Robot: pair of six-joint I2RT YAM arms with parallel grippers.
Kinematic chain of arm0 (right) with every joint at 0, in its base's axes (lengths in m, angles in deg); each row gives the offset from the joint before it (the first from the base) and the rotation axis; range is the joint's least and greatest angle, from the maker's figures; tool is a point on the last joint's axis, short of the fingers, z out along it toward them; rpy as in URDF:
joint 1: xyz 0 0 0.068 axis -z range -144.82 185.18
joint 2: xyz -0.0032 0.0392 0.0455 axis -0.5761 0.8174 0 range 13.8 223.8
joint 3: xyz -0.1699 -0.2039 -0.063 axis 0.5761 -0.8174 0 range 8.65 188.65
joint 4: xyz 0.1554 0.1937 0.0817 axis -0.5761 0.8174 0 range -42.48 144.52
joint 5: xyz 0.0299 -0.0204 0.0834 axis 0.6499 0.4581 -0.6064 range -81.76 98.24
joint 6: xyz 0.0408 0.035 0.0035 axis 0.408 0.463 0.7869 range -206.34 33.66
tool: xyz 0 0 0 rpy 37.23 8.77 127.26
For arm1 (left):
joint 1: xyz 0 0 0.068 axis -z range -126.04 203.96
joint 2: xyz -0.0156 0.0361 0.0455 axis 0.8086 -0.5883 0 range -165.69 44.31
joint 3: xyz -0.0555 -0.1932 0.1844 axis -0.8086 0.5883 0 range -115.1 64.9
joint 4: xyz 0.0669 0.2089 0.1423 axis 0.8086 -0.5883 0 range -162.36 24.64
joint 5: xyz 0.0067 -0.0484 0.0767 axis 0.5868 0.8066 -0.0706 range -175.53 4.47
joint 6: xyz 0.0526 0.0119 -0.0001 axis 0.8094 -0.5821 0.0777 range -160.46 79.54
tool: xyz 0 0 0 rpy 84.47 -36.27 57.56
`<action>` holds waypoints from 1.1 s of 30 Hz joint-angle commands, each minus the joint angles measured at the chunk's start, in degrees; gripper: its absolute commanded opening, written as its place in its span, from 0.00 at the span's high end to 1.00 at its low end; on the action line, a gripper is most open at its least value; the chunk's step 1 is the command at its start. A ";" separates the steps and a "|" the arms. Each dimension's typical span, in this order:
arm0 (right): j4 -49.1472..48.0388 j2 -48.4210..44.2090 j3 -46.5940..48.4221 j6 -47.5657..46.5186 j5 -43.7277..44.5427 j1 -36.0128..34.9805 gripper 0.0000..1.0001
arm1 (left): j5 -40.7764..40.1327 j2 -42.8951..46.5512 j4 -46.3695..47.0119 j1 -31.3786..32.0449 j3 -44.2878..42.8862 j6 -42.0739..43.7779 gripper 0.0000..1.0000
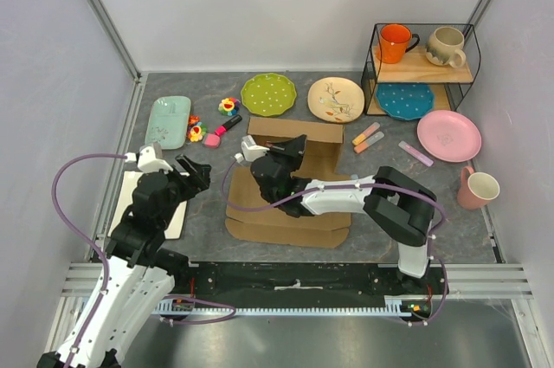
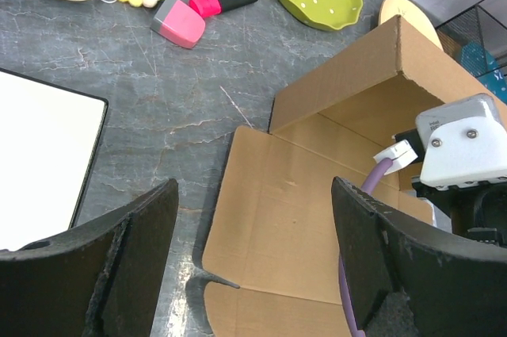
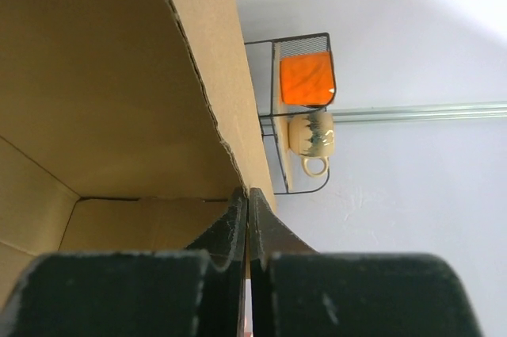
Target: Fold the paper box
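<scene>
One risk: twelve-o'clock wall of paper box, pinched tight by right gripper, may be torn if yanked; left gripper wide apart, empty.

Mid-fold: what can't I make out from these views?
- How the right gripper grips the box wall: top view, the right arm covers it; wrist view, its fingers do.
- Box floor under that arm: top view.
- Box's near flap: left wrist view, cut off by the bottom edge.
</scene>
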 commanded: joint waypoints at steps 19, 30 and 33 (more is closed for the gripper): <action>71.78 -14.01 39.26 58.93 -19.00 11.19 1.00 | -4.19 -3.29 1.24 0.31 -16.42 4.69 0.15; 80.96 -16.55 36.75 82.96 -62.50 34.85 1.00 | -0.68 -3.73 0.36 0.23 -19.42 2.76 0.15; 78.50 -18.74 32.18 87.26 -70.95 37.84 1.00 | 0.81 -3.55 0.45 0.23 -18.54 1.70 0.16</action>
